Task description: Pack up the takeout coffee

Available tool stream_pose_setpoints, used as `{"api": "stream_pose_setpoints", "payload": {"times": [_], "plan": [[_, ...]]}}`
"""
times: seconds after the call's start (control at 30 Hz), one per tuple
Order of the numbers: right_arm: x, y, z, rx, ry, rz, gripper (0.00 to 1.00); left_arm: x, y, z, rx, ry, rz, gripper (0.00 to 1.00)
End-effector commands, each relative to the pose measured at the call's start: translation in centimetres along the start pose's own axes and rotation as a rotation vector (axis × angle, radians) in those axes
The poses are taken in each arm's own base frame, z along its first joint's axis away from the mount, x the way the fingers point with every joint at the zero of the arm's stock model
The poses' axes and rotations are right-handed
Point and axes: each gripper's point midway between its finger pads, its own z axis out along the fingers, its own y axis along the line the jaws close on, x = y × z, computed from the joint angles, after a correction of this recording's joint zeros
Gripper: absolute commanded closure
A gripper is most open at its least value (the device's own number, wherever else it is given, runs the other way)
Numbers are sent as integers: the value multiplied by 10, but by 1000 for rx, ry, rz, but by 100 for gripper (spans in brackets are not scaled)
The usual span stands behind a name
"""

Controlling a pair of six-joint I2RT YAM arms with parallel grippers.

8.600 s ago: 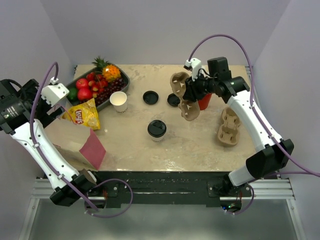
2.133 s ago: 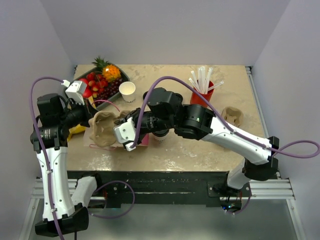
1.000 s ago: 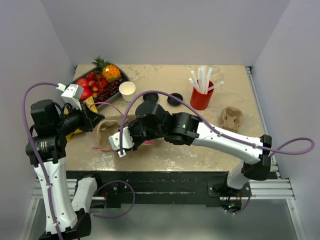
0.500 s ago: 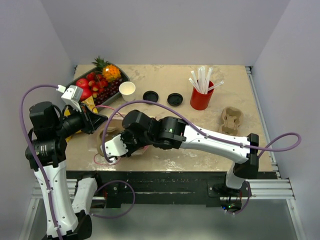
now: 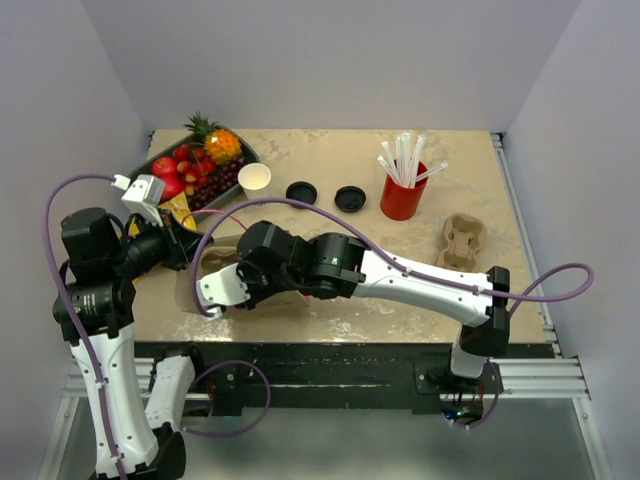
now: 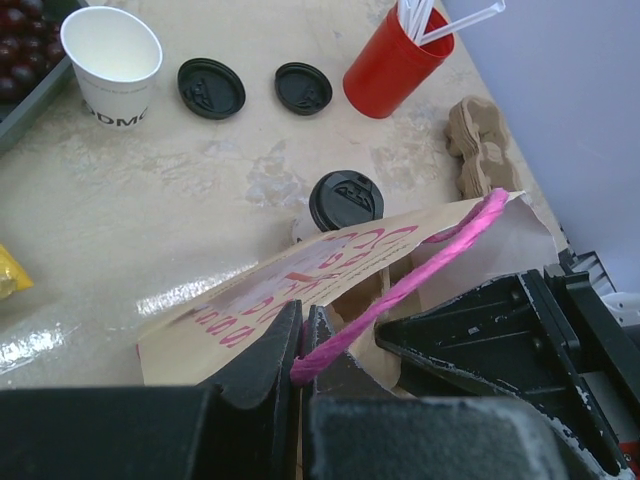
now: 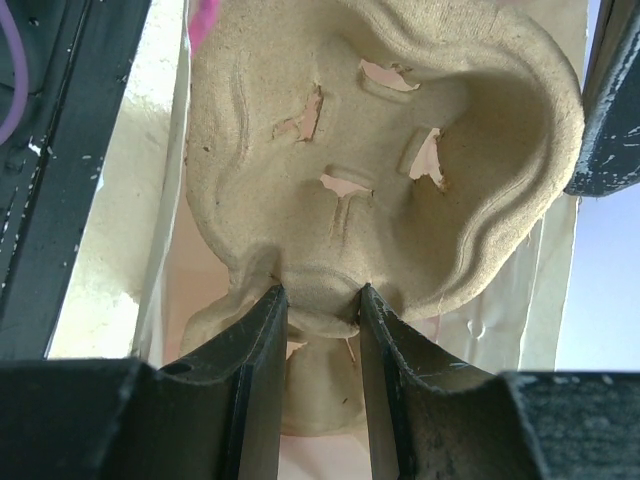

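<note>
top view: vs a sec ago the right arm [image 5: 400, 278] has swung further down and to the left. the cup carrier [image 7: 380, 150] we saw at the mouth of the paper bag [image 5: 222, 258] is still in sight here, prob inside it. the left gripper [image 5: 188, 250] is still at the bag's top edge. the open white cup [image 5: 254, 179], two loose lids [image 5: 301, 192] and the red straw cup [image 5: 403, 198] sit at the back as before.

left wrist view: jaws pressed together on the pink handle [image 6: 430, 262], holding the bag mouth up. the takeout coffee [image 6: 346, 200], lid on, stands on the table [image 6: 200, 190] just behind the bag w/ nothing touching it.

right wrist view: the right gripper [image 7: 318, 305] is pinching the carrier by its narrow middle. there's bag wall on both sides, so it's in the bag.

what it means, we reckon: the carrier goes in first and the coffee isn't packed yet. next is prob to let go, back out w/o snagging the paper, then fetch the cup.
</note>
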Motion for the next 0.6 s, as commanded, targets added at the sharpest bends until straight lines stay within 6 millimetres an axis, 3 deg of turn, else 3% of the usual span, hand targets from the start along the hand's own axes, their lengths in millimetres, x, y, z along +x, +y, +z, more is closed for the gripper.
{"api": "stream_pose_setpoints", "payload": {"times": [0.0, 0.57], "plan": [[-14, -17, -5, 60, -32, 12, 74, -10, 1, -3, -28, -25, -3, 100], [-7, 5, 21, -66, 34, 14, 76, -16, -9, -14, -25, -9, 23, 100]]}}
